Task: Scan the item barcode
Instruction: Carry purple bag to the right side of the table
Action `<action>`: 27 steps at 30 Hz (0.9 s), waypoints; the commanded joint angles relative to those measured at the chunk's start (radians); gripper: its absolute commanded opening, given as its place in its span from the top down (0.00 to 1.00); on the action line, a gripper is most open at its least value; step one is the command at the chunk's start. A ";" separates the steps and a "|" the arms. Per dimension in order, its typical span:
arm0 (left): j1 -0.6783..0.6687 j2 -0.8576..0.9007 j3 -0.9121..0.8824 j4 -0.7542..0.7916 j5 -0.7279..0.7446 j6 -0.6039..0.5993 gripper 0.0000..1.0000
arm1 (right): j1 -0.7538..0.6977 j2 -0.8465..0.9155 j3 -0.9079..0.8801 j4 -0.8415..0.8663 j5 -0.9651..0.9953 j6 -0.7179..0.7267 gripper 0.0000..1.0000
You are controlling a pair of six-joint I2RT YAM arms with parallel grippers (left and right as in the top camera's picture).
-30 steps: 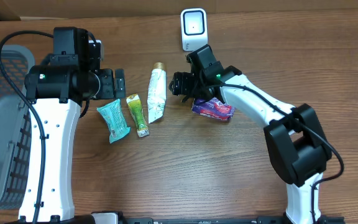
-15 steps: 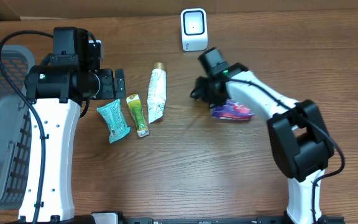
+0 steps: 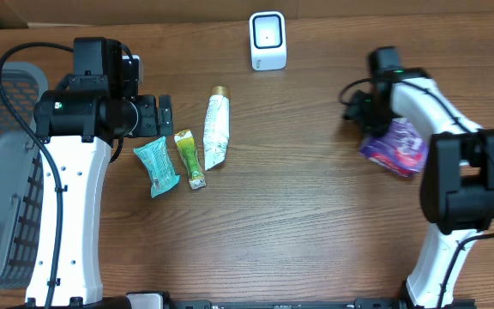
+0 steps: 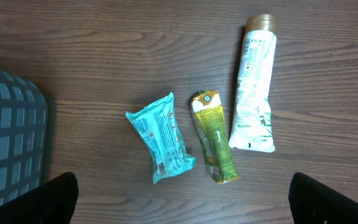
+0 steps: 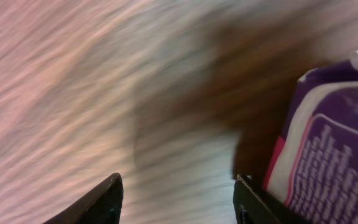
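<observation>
Overhead, you have one white scanner (image 3: 268,40) standing at the far edge of the table (image 3: 298,223), and one purple packet (image 3: 394,146) well to its right and nearer, lying under the right gripper (image 3: 356,110) close to the right edge. Between that packet and the three items on the left there is a broad stretch of bare wood. Those three lie in a row, close but apart: one white tube (image 3: 217,130), one green sachet (image 3: 190,158) and one teal packet (image 3: 156,166). The left gripper (image 3: 163,114) hangs just left of the tube. One grey basket (image 3: 7,77) fills the left edge. In the left wrist view, your fingers (image 4: 45,202) sit at the two near corners, spread wide with nothing between them. The same three items lie on the wood beyond them, and the basket wall (image 4: 8,124) closes the left side. In the right wrist view the wood is blurred. The two fingertips (image 5: 101,202) stand apart with wood showing between them, and the purple packet sits against the right-hand one, filling the right edge. You cannot tell from here whether it is pinched.
</observation>
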 commanded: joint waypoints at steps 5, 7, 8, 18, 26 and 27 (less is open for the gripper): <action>0.000 0.006 0.012 0.000 0.008 0.002 0.00 | -0.159 -0.003 0.019 -0.071 -0.061 -0.269 0.42; 0.000 0.006 0.012 0.000 0.008 0.002 0.01 | -0.186 -0.014 0.035 -0.092 -0.128 -0.339 0.39; 0.000 0.006 0.012 0.000 0.008 0.002 0.00 | -0.194 -0.022 0.044 -0.106 -0.155 -0.353 0.37; 0.000 0.006 0.012 0.000 0.008 0.002 0.00 | -0.180 -0.138 0.094 -0.400 -0.315 -0.340 0.36; 0.000 0.006 0.012 0.000 0.008 0.002 0.00 | -0.182 -0.135 0.006 -0.600 -0.052 -0.177 0.30; 0.000 0.006 0.012 0.000 0.008 0.002 0.00 | -0.182 -0.135 -0.011 -0.590 -0.035 -0.171 0.28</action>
